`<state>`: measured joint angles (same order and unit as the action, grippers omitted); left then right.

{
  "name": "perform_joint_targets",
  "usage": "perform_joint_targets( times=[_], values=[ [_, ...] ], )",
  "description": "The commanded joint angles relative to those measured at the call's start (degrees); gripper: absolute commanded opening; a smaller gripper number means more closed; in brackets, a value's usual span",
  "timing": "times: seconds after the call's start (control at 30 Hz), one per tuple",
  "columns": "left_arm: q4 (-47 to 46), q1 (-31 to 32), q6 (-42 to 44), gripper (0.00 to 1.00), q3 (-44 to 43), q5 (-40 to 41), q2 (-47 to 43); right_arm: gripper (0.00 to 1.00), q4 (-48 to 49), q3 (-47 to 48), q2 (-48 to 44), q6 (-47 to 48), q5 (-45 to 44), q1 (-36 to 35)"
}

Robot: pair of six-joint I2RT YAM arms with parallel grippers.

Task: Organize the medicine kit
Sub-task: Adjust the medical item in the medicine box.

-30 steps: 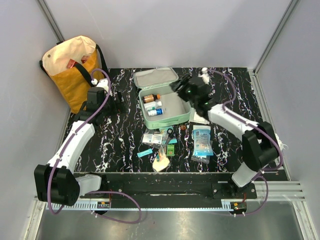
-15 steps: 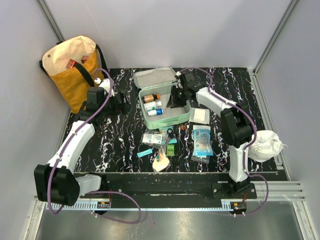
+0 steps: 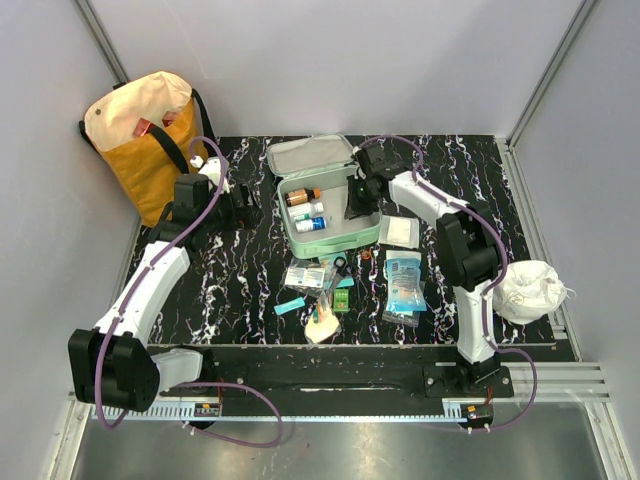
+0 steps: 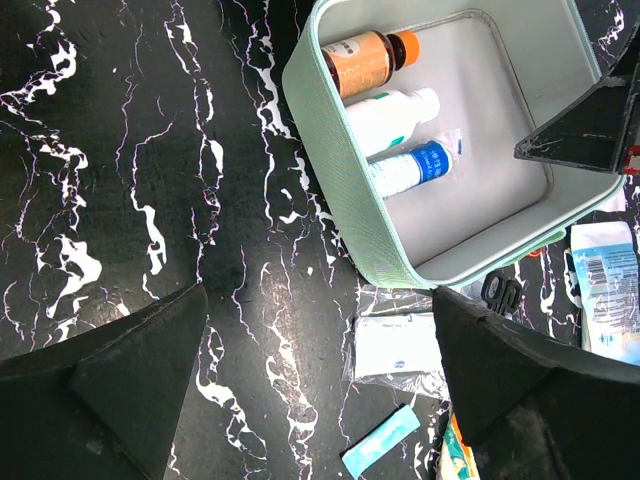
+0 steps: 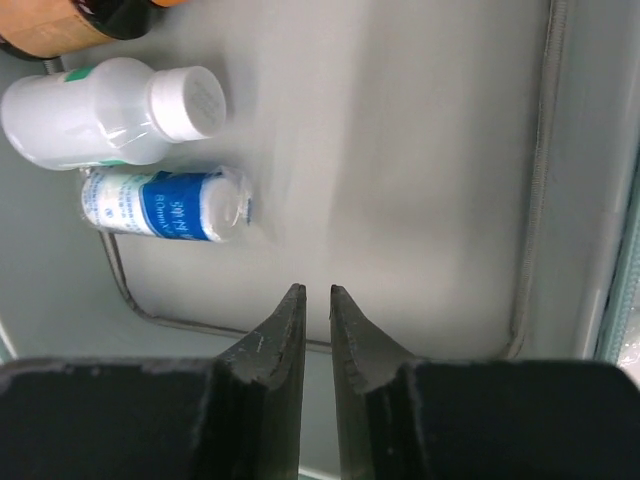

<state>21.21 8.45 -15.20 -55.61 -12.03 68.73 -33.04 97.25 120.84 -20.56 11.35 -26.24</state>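
The mint-green medicine kit [image 3: 332, 242] lies open at the table's middle, lid [image 3: 312, 157] folded back. An amber bottle [image 3: 302, 196], a white bottle [image 3: 308, 210] and a blue-labelled bottle [image 3: 311, 224] lie in its left half. My right gripper [image 3: 357, 200] is inside the kit's right half, just above the grey lining [image 5: 400, 150]. Its jaws [image 5: 312, 292] are almost together with nothing between them. My left gripper [image 3: 242, 205] is open and empty, high over the table left of the kit [image 4: 340, 150].
A yellow-and-cream tote bag [image 3: 145, 140] stands at the back left. In front of the kit lie clear sachets [image 3: 307, 276], scissors [image 3: 338, 266], a teal strip [image 3: 290, 305], blue packets [image 3: 404, 280] and a white gauze packet [image 3: 400, 232]. A crumpled white bag [image 3: 530, 290] sits at the right edge.
My right arm has swung round and its gripper has gone from the kit's right rim down into the kit. The left arm has not moved.
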Motion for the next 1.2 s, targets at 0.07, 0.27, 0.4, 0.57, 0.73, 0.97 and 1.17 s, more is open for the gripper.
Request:
perform_joint_targets(
  times=[0.07, 0.27, 0.4, 0.57, 0.73, 0.97, 1.17],
  values=[
    [-1.61, -0.01, 0.09, 0.99, 0.16, -1.42, -0.96, 0.2, -2.21, 3.03, 2.3, 1.66, -2.39, 0.05],
    [-1.96, -0.1, -0.44, 0.99, 0.33, -1.42, -0.97, 0.19, -2.3, 4.26, 4.05, 1.31, -2.65, -0.3],
    [-1.96, -0.01, -0.53, 0.99, 0.33, -1.59, -0.53, 0.19, -3.0, 7.77, 6.95, 1.57, -3.0, -1.44],
    [-1.96, -0.1, -0.62, 0.99, 0.42, -1.41, -0.35, 0.18, -3.96, 13.3, 11.25, 1.13, -1.86, -2.67],
    [-1.52, -0.01, -0.62, 0.99, 0.16, -0.36, -0.35, 0.18, -3.35, 14.19, 11.35, -0.53, -0.64, -4.7],
    [-1.52, -0.01, -0.62, 0.99, -0.37, -1.33, 0.35, 0.19, 1.83, 11.73, 9.68, -3.61, 2.61, -5.49],
    [-1.44, -0.1, -0.53, 0.99, 0.15, -0.8, -0.44, 0.22, -0.26, 14.27, 9.42, -2.12, -1.41, -5.4]
  ],
)
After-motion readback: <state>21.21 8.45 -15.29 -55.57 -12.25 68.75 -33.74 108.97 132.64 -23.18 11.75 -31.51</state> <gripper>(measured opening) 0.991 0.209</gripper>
